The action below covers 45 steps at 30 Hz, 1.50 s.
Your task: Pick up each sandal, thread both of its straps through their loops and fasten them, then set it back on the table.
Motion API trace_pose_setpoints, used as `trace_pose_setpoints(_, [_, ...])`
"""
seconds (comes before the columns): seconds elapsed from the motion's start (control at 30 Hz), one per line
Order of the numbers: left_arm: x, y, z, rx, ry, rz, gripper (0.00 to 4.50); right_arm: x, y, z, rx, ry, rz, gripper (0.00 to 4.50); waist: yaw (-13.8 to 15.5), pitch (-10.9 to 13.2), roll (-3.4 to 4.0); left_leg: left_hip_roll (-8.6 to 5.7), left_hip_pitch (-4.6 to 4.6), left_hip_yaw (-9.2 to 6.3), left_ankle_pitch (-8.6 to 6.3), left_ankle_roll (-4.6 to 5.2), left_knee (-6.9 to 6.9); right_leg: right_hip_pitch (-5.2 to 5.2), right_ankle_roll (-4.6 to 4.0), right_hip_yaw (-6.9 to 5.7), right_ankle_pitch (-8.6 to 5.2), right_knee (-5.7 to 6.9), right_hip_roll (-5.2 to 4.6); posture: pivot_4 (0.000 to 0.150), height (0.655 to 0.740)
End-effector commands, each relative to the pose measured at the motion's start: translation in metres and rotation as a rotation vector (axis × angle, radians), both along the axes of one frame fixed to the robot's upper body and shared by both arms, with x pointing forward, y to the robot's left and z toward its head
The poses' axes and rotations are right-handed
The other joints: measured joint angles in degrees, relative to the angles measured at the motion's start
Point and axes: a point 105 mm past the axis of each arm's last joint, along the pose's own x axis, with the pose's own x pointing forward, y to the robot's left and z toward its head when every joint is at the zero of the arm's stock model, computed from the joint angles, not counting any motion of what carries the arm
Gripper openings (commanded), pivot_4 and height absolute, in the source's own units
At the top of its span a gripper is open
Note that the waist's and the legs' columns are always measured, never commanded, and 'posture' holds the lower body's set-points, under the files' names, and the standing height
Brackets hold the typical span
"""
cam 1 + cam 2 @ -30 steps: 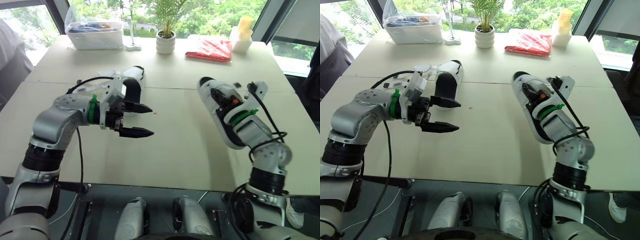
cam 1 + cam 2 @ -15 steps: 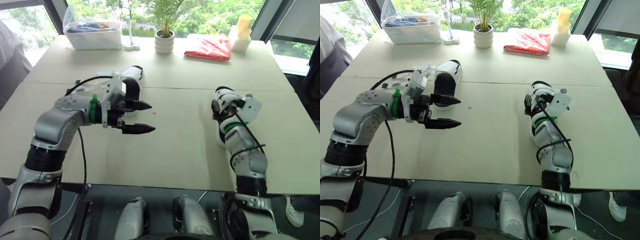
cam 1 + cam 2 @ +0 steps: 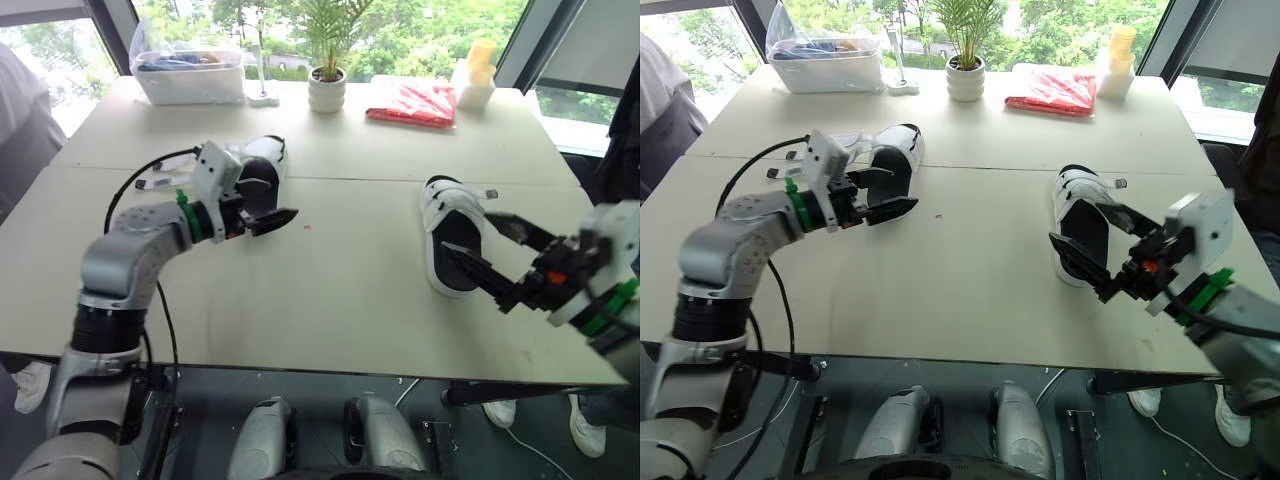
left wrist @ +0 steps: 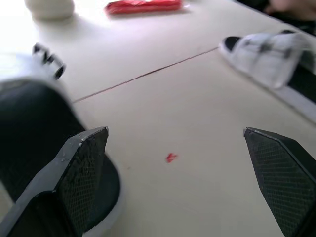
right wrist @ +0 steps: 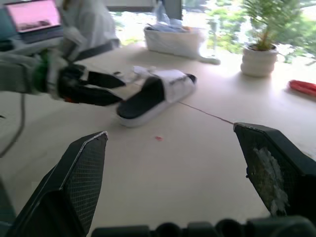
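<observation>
Left sandal [image 3: 258, 172] flat on the table [image 3: 340, 290], just beside the wide-spread left gripper [image 3: 268, 208]; right sandal [image 3: 437, 205] lying near the wide-open right gripper [image 3: 468, 235]. Best gripped low on the sole's side, leaving the upper free for threading.

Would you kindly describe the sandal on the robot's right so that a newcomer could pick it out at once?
Start at the big beige table and go to its right half, on the near side of the seam. The white sandal with the black footbed lies flat there, by the open right gripper. The other sandal lies on the left half, by the left gripper.
</observation>
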Motion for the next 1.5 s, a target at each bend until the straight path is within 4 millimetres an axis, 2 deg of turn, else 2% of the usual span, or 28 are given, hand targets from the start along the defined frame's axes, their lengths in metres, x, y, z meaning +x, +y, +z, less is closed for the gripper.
trace_pose_setpoints(0.03, [0.016,0.004,0.015,-0.022,-0.014,0.18,4.5,0.01,0.003,0.009,0.018,-0.007,0.013,4.42,0.1,0.0,-0.03,0.0,-0.06,0.01,0.0,0.0,0.01,-0.04,0.01,0.0,0.01,0.0,-0.01,0.15,0.7241])
trace_pose_setpoints(0.1, [0.024,0.003,0.011,-0.015,0.002,0.233,4.5,0.016,0.005,0.007,0.0,-0.003,0.007,4.42,0.3,0.0,-0.05,-0.02,-0.35,-0.01,0.0,0.0,0.05,-0.26,0.01,-0.01,0.01,-0.05,-0.03,0.15,0.7241])
trace_pose_setpoints(0.2, [0.054,-0.005,0.01,0.018,-0.033,0.308,4.5,0.031,0.014,-0.005,-0.028,0.012,-0.004,4.42,0.4,0.0,-0.05,-0.02,-0.44,0.01,0.0,0.01,0.05,-0.33,0.01,-0.02,0.02,-0.06,-0.03,0.15,0.7241])
trace_pose_setpoints(0.33, [0.078,-0.021,0.004,0.041,-0.035,0.308,4.5,0.034,0.024,-0.009,-0.018,0.013,0.013,4.42,1.4,0.0,-0.05,-0.04,-0.52,0.03,0.0,0.01,0.05,-0.42,0.01,-0.05,0.02,-0.08,-0.03,0.15,0.7241])
trace_pose_setpoints(0.47, [0.096,-0.038,-0.001,0.028,-0.021,0.313,4.5,0.033,0.029,-0.014,-0.017,0.016,0.015,4.42,1.5,0.0,-0.05,-0.04,-0.65,0.05,0.0,0.01,0.04,-0.5,0.02,-0.08,0.03,-0.19,-0.03,0.15,0.7241])
trace_pose_setpoints(0.67, [0.112,-0.048,0.008,0.011,-0.06,0.358,4.5,0.034,0.032,-0.019,-0.005,0.022,0.006,4.42,1.4,0.0,-0.05,-0.04,-0.76,0.07,-0.06,0.1,0.03,-0.5,0.17,-0.12,0.12,-0.44,-0.04,0.15,0.7241])
trace_pose_setpoints(0.73, [0.114,-0.055,0.011,-0.007,-0.063,0.362,3.97,0.032,0.033,-0.021,0.007,0.028,-0.002,4.5,1.5,0.0,-0.05,-0.04,-0.76,0.1,-0.07,0.12,0.02,-0.5,0.19,-0.12,0.13,-0.48,-0.04,0.15,0.7241])
trace_pose_setpoints(0.8, [0.116,-0.053,0.013,-0.026,-0.06,0.381,3.21,0.029,0.034,-0.023,0.006,0.032,-0.007,4.5,1.6,0.0,-0.06,-0.04,-0.76,0.1,-0.07,0.12,0.0,-0.5,0.19,-0.13,0.13,-0.49,-0.04,0.15,0.7241])
trace_pose_setpoints(1.0, [0.118,-0.043,0.011,-0.019,-0.072,0.395,0.11,0.027,0.029,-0.025,0.004,0.036,-0.041,4.5,1.5,0.0,-0.05,-0.04,-0.76,0.11,-0.07,0.13,0.01,-0.49,0.22,-0.14,0.15,-0.51,-0.04,0.15,0.7241])
trace_pose_setpoints(1.13, [0.117,-0.037,0.015,-0.018,-0.098,0.349,0.05,0.027,0.026,-0.028,-0.003,0.044,-0.058,4.5,1.5,0.0,-0.06,-0.05,-0.76,0.13,-0.02,0.03,0.01,-0.49,0.23,-0.14,0.15,-0.51,-0.04,0.15,0.7241])
trace_pose_setpoints(1.3, [0.109,-0.033,0.018,-0.045,-0.109,0.152,0.05,0.024,0.024,-0.034,-0.016,0.068,-0.049,4.5,1.4,0.0,-0.05,-0.05,-0.76,0.15,0.06,-0.1,0.0,-0.5,0.23,-0.15,0.15,-0.51,-0.02,0.15,0.7241])
trace_pose_setpoints(1.4, [0.086,-0.023,0.023,-0.002,-0.156,-0.147,0.05,0.021,0.02,-0.04,-0.027,0.1,-0.035,4.5,1.2,0.0,-0.05,-0.05,-0.75,0.17,0.06,-0.11,0.0,-0.5,0.22,-0.16,0.15,-0.51,0.0,0.15,0.7241])
trace_pose_setpoints(1.47, [0.064,-0.008,0.028,0.003,-0.154,-0.312,0.05,0.021,0.018,-0.042,-0.024,0.115,-0.024,4.5,0.8,0.0,-0.04,-0.04,-0.75,0.18,0.08,-0.14,-0.01,-0.51,0.22,-0.15,0.15,-0.51,0.01,0.15,0.7241])
trace_pose_setpoints(1.5, [0.047,-0.003,0.033,-0.007,-0.147,-0.427,0.05,0.022,0.018,-0.042,-0.024,0.119,-0.018,4.5,0.5,0.0,-0.04,-0.04,-0.75,0.19,0.08,-0.14,0.0,-0.52,0.21,-0.15,0.15,-0.5,0.01,0.15,0.7241])
